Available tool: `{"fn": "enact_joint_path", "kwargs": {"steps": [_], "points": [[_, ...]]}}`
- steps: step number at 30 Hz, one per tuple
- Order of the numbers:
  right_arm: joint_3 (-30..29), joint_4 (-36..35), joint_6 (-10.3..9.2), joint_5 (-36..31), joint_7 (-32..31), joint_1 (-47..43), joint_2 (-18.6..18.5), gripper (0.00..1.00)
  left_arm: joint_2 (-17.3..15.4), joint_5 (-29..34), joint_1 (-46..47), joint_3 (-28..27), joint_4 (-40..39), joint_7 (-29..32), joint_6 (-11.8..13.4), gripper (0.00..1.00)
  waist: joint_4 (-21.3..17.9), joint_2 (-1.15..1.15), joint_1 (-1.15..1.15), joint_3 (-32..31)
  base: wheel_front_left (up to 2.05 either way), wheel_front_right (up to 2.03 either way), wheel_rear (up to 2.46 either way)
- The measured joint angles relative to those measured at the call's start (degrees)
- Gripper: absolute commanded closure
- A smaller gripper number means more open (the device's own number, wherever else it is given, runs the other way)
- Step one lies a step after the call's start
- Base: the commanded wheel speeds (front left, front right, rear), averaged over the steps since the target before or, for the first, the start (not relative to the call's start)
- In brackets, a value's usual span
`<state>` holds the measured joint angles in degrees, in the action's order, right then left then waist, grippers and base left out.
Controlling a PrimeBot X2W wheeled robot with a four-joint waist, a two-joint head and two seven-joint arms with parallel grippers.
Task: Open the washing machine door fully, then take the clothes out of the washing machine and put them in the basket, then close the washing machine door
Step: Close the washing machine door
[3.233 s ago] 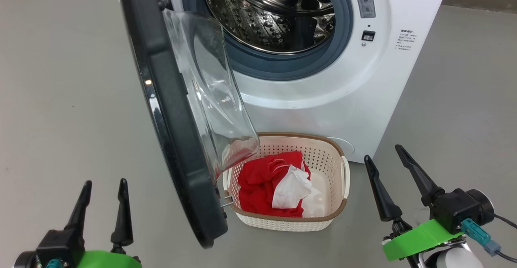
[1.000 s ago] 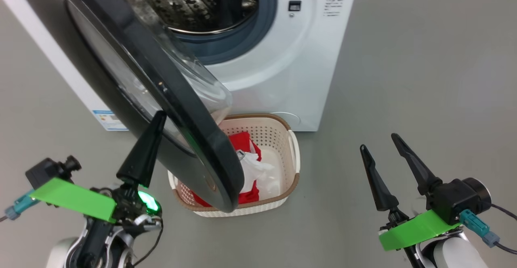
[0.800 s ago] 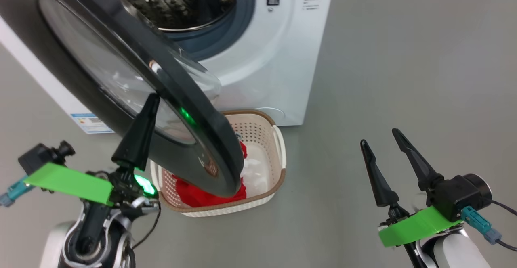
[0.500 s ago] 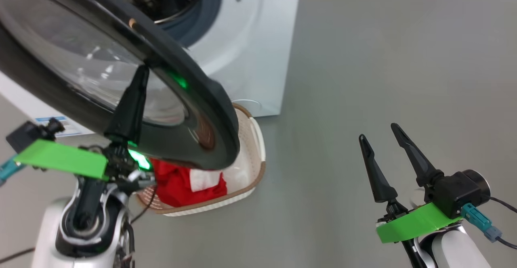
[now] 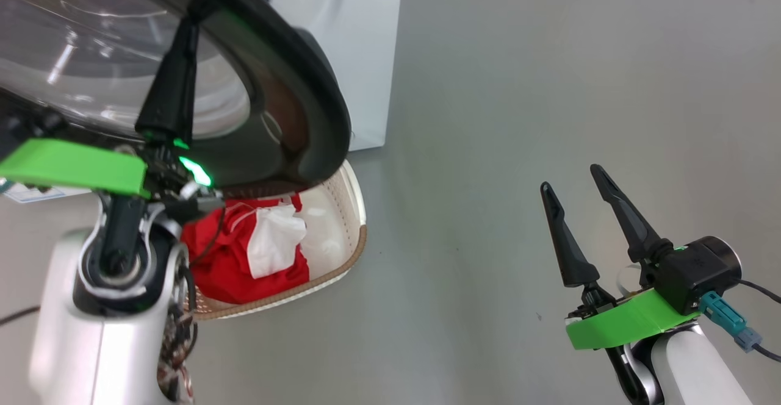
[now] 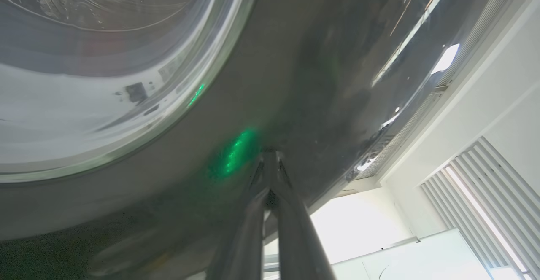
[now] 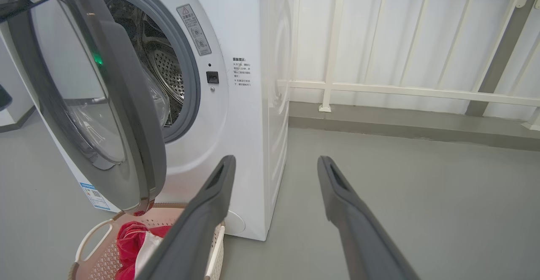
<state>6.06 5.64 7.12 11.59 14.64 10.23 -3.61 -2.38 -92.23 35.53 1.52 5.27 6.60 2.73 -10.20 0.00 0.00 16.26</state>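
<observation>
Head cam first: your left gripper point(image 5: 187, 24) was pinched fully shut with nothing between the fingers, tips up against the black rim of the washing machine door point(image 5: 317, 106); the door hung out from the washing machine point(image 5: 366, 57) at the far left, partly open, its lower edge over the basket point(image 5: 357, 246); the clothes point(image 5: 226, 265), red with a white bit on top, sat inside the basket on the grey floor point(image 5: 518, 88), just in front of the machine; your right gripper point(image 5: 570, 178) was off at the near right, jaws spread wide and empty, well apart from everything.

Left wrist cam: the two fingers were pressed together and their tips met the glossy rim, just right of the glass bowl point(image 6: 105, 60); a green glow point(image 6: 236, 153) showed on the rim right beside the tips.

Right wrist cam: the spread fingers framed bare floor by the machine's right side; the door stood ajar on the left with the drum point(image 7: 166, 71) visible behind it; the basket with the clothes sat below the door's free edge; a white railing point(image 7: 379, 87) ran along the far side.
</observation>
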Motion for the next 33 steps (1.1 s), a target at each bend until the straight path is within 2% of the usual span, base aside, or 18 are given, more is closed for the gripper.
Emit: {"fn": "enact_joint_path", "kwargs": {"steps": [12,19,20,21,22,26,33], "points": [[0.1,-0.1,0.0,0.0,0.0,0.9,0.0,0.0,-0.2,1.0,7.2,-1.1,6.2,-0.6,-2.4,1.0,-1.6,0.0,0.0,2.5,0.0,0.0,0.0],[0.0,-0.1,0.0,0.0,0.0,1.4,0.0,0.0,-0.2,1.5,7.8,-0.8,8.4,-0.7,-4.4,1.0,-1.0,0.0,0.0,2.4,0.0,0.0,0.0],[0.0,0.0,0.0,0.0,0.0,1.4,0.0,0.0,-0.2,1.5,7.7,-0.7,8.6,-0.7,-4.4,0.69,-0.9,0.0,0.0,2.2,0.0,0.0,0.0],[0.0,0.0,0.0,0.0,0.0,1.4,0.0,0.0,-0.2,1.6,7.5,-0.6,8.7,-0.7,-4.4,0.31,-0.8,0.0,0.0,1.9,0.0,0.0,0.0],[-0.1,0.0,0.0,0.0,0.0,1.4,0.0,0.0,-0.2,2.1,7.0,-0.5,8.7,-0.7,-4.4,0.0,-0.6,0.0,0.0,1.6,0.0,0.0,0.0],[-0.1,0.2,0.0,0.0,0.0,1.4,0.0,0.0,-1.2,4.8,3.4,0.2,8.8,-2.1,-4.4,0.0,0.3,0.0,0.0,0.1,0.0,0.0,0.0],[0.0,0.9,0.0,0.0,0.0,0.2,0.0,0.0,-3.4,12.9,-3.6,2.7,7.9,-6.7,-7.9,0.0,2.2,0.0,0.0,-2.9,0.0,0.0,0.0]]}}
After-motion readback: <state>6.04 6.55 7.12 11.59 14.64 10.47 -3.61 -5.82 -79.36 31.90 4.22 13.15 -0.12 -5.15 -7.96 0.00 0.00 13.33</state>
